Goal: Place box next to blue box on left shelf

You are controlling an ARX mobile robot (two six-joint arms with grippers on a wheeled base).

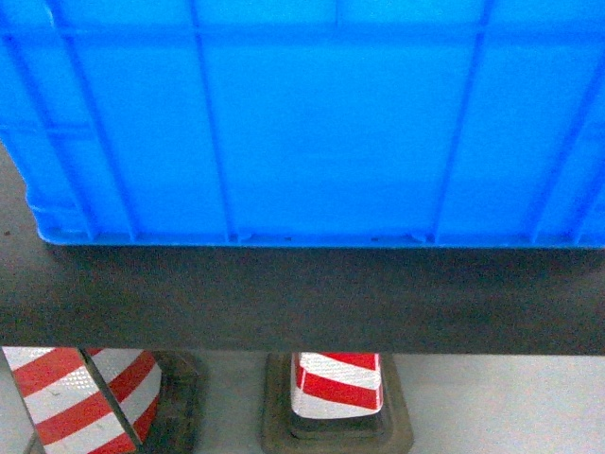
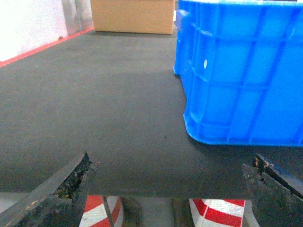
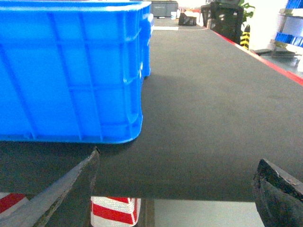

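Note:
The box (image 1: pixel 302 123) is a bright-blue ribbed crate standing on a dark flat surface (image 1: pixel 302 298), and its wall fills the upper head view. In the left wrist view the box (image 2: pixel 241 71) stands ahead to the right of my left gripper (image 2: pixel 170 158), whose jaws are wide open and empty at the surface's near edge. In the right wrist view the box (image 3: pixel 71 71) stands ahead to the left of my open, empty right gripper (image 3: pixel 179 157). Neither gripper touches it. Neither gripper shows in the head view. The left shelf and the other blue box are out of view.
Two red-and-white striped cones (image 1: pixel 85 397) (image 1: pixel 338 383) stand on the floor below the surface's near edge. A cardboard box (image 2: pixel 132 16) sits at the far end of the surface. Dark equipment (image 3: pixel 222 19) and a pale rack with blue items (image 3: pixel 289 33) stand far back.

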